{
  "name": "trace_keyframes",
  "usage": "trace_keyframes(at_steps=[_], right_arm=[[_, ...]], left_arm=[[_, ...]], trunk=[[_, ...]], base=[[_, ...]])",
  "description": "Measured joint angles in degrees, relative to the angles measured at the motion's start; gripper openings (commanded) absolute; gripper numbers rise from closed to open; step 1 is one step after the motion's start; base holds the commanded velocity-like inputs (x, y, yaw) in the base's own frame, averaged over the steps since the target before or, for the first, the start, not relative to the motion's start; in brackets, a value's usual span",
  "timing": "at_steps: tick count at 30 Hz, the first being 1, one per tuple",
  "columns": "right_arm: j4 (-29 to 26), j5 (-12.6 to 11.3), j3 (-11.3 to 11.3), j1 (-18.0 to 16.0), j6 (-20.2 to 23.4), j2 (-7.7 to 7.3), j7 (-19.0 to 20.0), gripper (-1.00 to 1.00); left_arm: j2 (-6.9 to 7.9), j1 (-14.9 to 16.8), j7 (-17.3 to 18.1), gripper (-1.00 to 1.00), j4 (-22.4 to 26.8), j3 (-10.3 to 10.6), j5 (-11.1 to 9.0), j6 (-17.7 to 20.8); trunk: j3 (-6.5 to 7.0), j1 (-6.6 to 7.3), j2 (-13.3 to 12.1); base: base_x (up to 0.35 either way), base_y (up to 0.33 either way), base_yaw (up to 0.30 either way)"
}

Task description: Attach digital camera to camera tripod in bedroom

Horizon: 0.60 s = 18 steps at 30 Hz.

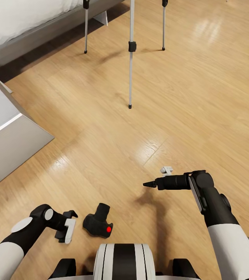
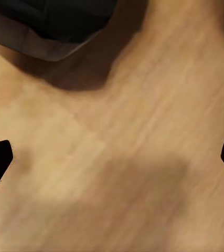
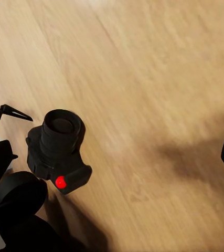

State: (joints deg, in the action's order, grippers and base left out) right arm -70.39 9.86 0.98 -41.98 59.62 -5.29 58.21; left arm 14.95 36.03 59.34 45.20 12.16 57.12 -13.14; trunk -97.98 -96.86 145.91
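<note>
1. Left hand (image 1: 67, 227) hangs low over the wood floor (image 1: 186, 97), its fingers spread apart and holding nothing, just beside the digital camera (image 1: 98, 223).
2. Right hand (image 1: 155, 182) is raised higher, pointing toward the left; whether its fingers are apart or together cannot be told.
3. Lying on the floor directly in front of the robot's base, the camera has its lens pointing up and away and its red dot showing.
4. Farther ahead stands the camera tripod (image 1: 131, 54), near the grey bed (image 1: 35, 33); its head is out of frame.
5. Judged step: picking up the camera. Next, the left hand would need to move across and close around the body.
</note>
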Motion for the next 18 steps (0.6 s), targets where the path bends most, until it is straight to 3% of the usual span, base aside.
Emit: trace_keyframes(at_steps=[4,9,13,18], right_arm=[[0.02,0.00,0.00,0.00,0.00,0.00,0.00,1.00],[-0.01,-0.06,0.06,0.00,0.00,-0.02,0.00,1.00],[0.01,-0.15,0.15,0.00,0.00,-0.14,0.00,1.00],[0.03,-0.17,0.17,0.00,0.00,-0.17,-0.02,1.00]], left_arm=[[-0.09,0.41,-0.19,1.00,-0.07,-0.01,-0.05,0.14],[-0.48,3.37,-0.33,1.00,-1.10,-0.02,-0.09,0.22],[-2.47,5.61,-0.32,1.00,-1.99,0.02,-0.09,0.31],[-3.44,6.54,-0.29,1.00,-2.73,0.06,-0.02,0.33]], trunk=[[0.00,0.00,0.00],[0.00,0.00,0.00],[0.00,0.00,0.00],[0.00,0.00,0.00]], base=[[0.000,0.000,0.000],[0.000,0.000,0.000],[0.000,0.000,0.000],[0.000,0.000,0.000]])
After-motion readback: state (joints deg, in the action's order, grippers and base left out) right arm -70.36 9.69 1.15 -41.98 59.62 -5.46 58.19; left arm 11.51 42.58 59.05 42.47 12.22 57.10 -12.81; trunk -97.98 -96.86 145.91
